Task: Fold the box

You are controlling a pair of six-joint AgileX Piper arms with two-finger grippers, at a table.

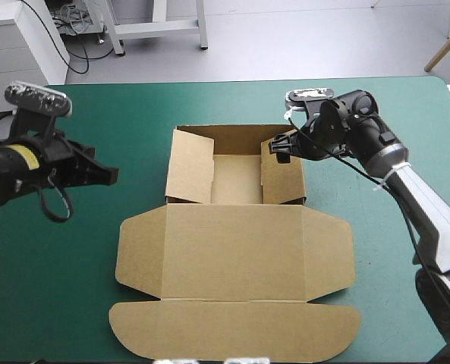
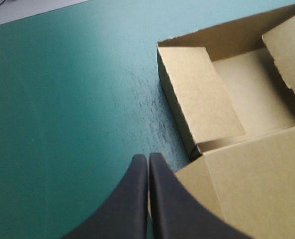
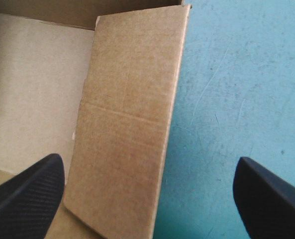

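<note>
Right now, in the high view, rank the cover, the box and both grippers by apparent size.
1. teal-green cover
2. box
3. left gripper and right gripper: both small, too alike to rank.

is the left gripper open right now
No, the left gripper is shut to one pointed arch with nothing in it, beside the brown cardboard box on the teal-green table cover.

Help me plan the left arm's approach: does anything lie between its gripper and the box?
Nothing visible does. The left gripper, shut, hangs left of the box, and only bare teal-green cover lies between it and the box's raised left wall.
</note>
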